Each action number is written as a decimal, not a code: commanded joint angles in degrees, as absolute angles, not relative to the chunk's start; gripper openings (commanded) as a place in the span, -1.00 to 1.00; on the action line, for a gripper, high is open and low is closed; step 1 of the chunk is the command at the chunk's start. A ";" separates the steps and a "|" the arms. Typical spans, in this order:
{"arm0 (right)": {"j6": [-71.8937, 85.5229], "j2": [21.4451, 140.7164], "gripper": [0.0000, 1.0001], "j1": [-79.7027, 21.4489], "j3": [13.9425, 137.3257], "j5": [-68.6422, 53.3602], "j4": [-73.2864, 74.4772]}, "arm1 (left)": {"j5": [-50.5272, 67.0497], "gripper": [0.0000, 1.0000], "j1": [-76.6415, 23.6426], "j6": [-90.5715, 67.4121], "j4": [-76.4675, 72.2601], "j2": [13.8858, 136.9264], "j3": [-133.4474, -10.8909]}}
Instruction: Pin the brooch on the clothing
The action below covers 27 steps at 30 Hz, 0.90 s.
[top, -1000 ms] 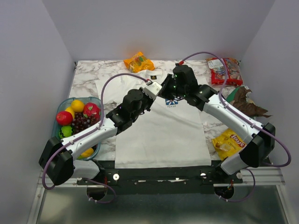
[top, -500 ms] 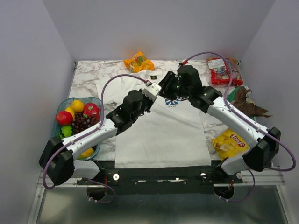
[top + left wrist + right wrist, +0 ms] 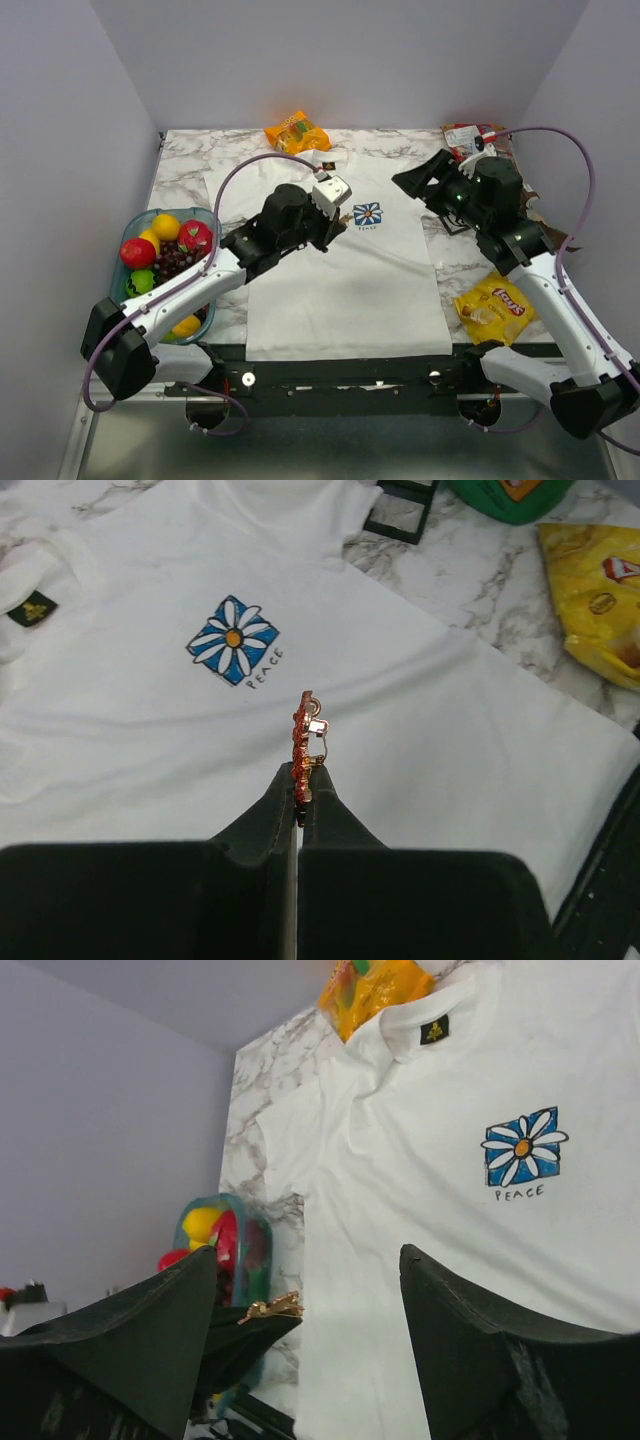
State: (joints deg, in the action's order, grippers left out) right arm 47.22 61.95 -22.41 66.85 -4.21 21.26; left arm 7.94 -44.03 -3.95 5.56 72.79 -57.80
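The clothing, a white T-shirt [image 3: 345, 290], lies flat on the marble table, with its blue-and-white daisy print [image 3: 367, 214] on the chest. My left gripper [image 3: 301, 772] is shut on the brooch [image 3: 305, 735], a small orange-red pin with a gold clasp. It holds the pin edge-up above the shirt [image 3: 150, 730], just left of the daisy [image 3: 232, 640]. The right wrist view catches the brooch [image 3: 270, 1308] on those dark fingertips. My right gripper [image 3: 415, 180] is open and holds nothing. It hangs above the shirt's right sleeve, well apart from the pin.
A teal bowl [image 3: 128, 232] of fruit stands left of the shirt. An orange snack bag [image 3: 297, 132] lies by the collar. A red packet [image 3: 480, 150], a brown wrapper [image 3: 525, 215] and a yellow chip bag [image 3: 490, 305] lie along the right side.
My right gripper has opened and drawn back to the right, away from the brooch. The left gripper has stayed shut on the pin and now holds it alone.
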 commanded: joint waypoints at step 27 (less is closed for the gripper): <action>21.36 49.12 0.53 -23.03 46.93 -45.35 0.62 | 62.66 -1.00 -34.89 -30.49 -5.09 76.11 -62.67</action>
